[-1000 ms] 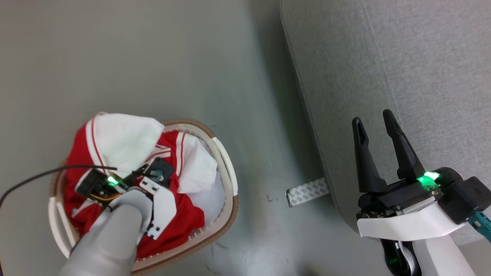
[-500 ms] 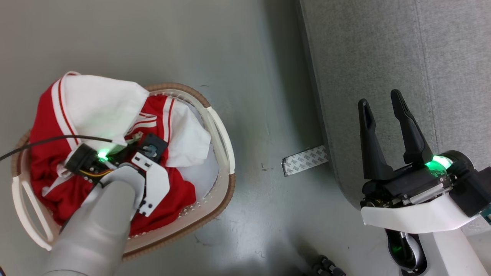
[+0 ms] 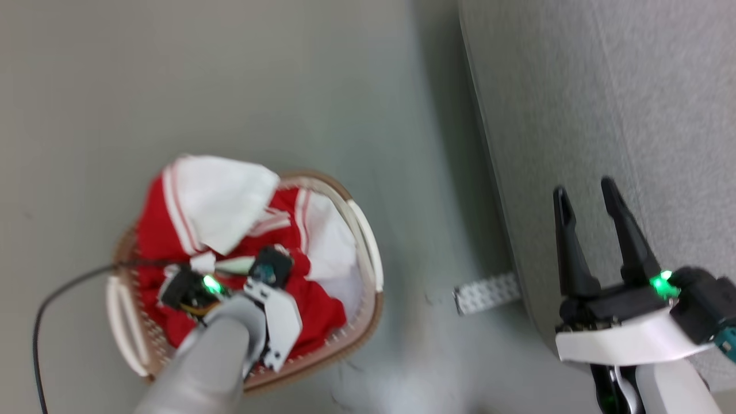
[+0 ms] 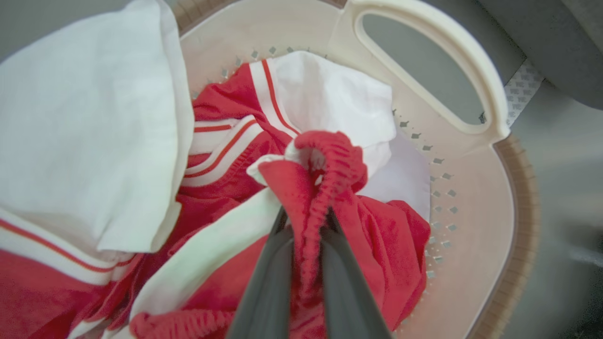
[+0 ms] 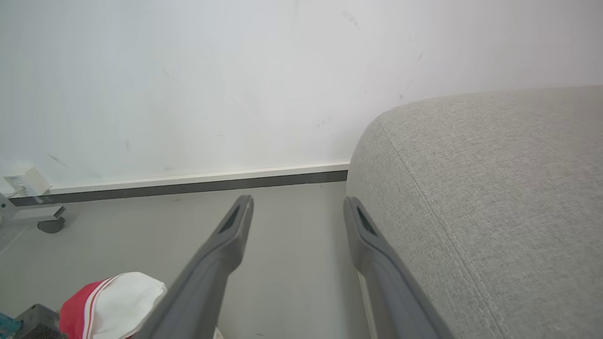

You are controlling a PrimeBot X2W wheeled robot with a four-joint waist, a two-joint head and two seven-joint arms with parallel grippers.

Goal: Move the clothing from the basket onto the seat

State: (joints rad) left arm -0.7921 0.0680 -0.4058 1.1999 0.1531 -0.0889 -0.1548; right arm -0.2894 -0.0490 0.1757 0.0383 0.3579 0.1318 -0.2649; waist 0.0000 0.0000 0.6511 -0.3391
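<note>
Grey woven seat (image 3: 604,86) lies just beside the wide-open, empty right gripper (image 3: 582,190). Below the left gripper (image 4: 306,216), the basket (image 4: 476,197) holds the clothing (image 4: 221,188). That gripper pinches one thin waistband fold, which may slip or drag neighbouring garments.

One basket (image 3: 372,259), one seat (image 3: 621,103), one floor strip (image 3: 487,292) — a left gripper (image 4: 306,219), a right gripper (image 3: 584,190); clothing (image 3: 224,195) pieces uncountable.

1. Nothing legible on the clothing (image 4: 226,141), just red-and-white stripes showing.
2. Patterned strip (image 3: 487,292) on the floor (image 3: 287,115) beside the seat (image 3: 604,115): repeated grey marks, too blurred to read.
3. Small white box (image 5: 26,180) at the wall's (image 5: 235,70) foot: label too small to read.
</note>
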